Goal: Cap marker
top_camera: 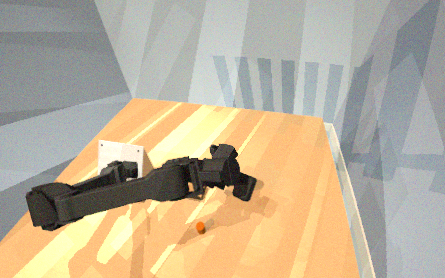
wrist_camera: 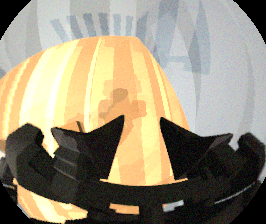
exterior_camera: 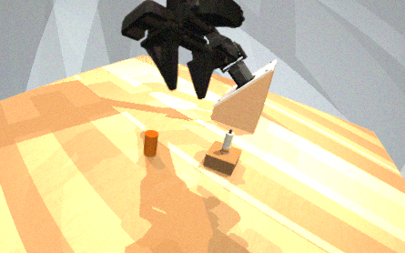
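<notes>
Striped wooden bench (exterior_camera: 318, 182): orange cap (exterior_camera: 150, 143) upright beside marker (exterior_camera: 227, 140) in holder block (exterior_camera: 222, 160); fingers (exterior_camera: 172, 68) half-spread, empty, overhead.

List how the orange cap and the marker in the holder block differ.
Colour: the cap is solid orange, while the marker is pale with a dark tip. Build: the cap looks thicker, the marker slimmer. Support: the cap stands loose on the table, while the marker sits in the holder block. Both stand upright, and neither is touched by the gripper.
</notes>
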Robot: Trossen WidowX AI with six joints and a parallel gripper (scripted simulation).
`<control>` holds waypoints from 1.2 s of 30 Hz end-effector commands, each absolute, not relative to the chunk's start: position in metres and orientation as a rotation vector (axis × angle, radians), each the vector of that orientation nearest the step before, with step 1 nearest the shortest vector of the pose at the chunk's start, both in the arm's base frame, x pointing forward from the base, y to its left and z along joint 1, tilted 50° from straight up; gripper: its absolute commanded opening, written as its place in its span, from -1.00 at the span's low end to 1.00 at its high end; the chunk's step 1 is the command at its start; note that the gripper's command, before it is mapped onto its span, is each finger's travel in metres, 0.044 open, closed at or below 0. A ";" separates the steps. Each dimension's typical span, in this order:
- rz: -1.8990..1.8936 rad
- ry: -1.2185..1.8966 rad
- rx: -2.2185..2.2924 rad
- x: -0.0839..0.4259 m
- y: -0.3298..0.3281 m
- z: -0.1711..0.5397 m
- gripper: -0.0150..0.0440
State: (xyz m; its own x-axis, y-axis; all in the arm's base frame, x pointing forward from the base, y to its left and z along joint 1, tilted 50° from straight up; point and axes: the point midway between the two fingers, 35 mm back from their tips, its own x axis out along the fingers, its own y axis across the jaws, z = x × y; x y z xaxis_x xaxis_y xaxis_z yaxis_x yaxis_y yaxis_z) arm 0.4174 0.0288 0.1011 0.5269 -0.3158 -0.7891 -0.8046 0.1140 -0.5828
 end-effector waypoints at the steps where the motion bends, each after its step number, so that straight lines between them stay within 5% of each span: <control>1: 0.131 1.434 -1.217 0.367 -0.037 0.099 0.35; 9: -0.266 1.696 -1.071 0.313 -0.088 0.118 0.35; 36: -0.274 1.698 -1.071 0.308 -0.131 0.078 0.35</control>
